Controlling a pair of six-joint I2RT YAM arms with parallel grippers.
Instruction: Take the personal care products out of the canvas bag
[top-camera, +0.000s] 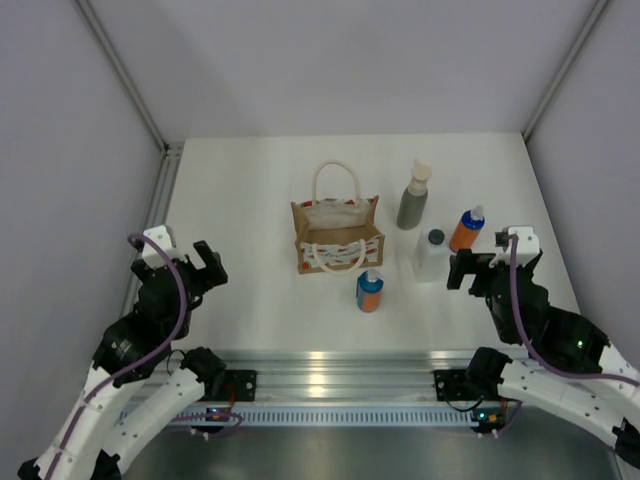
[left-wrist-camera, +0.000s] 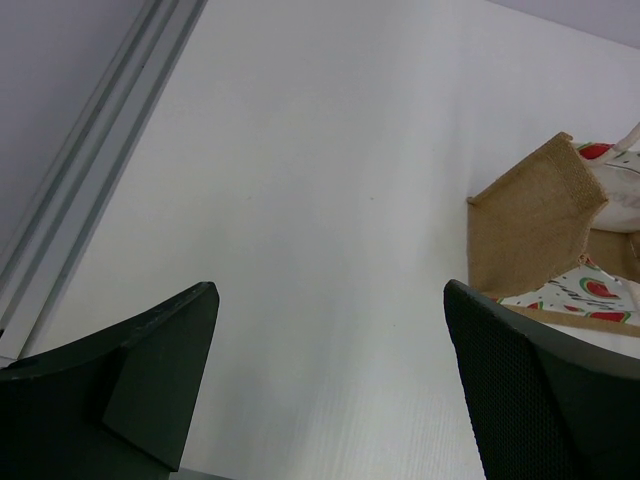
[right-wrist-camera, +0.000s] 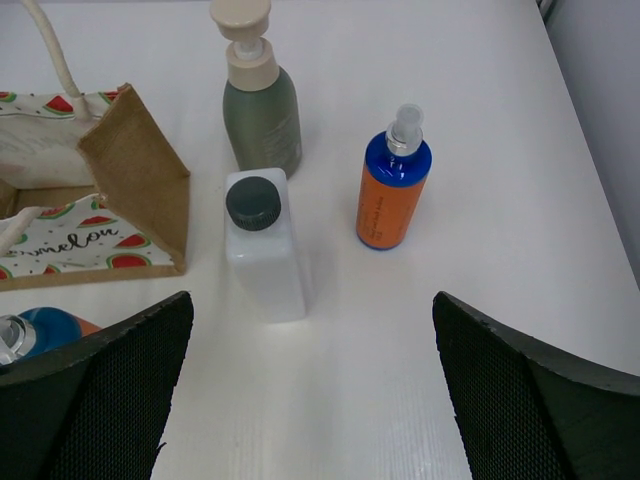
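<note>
The canvas bag (top-camera: 337, 232) stands upright mid-table, brown burlap with rope handles; it also shows in the left wrist view (left-wrist-camera: 540, 220) and the right wrist view (right-wrist-camera: 135, 180). All bottles stand on the table outside it: grey-green pump bottle (top-camera: 414, 198) (right-wrist-camera: 260, 105), orange bottle (top-camera: 467, 228) (right-wrist-camera: 392, 185), white squarish bottle (top-camera: 431, 254) (right-wrist-camera: 262, 243), short blue-and-orange bottle (top-camera: 370, 290) (right-wrist-camera: 45, 328). My left gripper (top-camera: 200, 268) (left-wrist-camera: 330, 390) is open and empty, left of the bag. My right gripper (top-camera: 468, 270) (right-wrist-camera: 312, 400) is open and empty, just near of the white bottle.
Grey enclosure walls surround the white table (top-camera: 250, 180). A metal rail (top-camera: 330, 365) runs along the near edge between the arm bases. A vertical frame rail (left-wrist-camera: 95, 150) lines the table's left edge.
</note>
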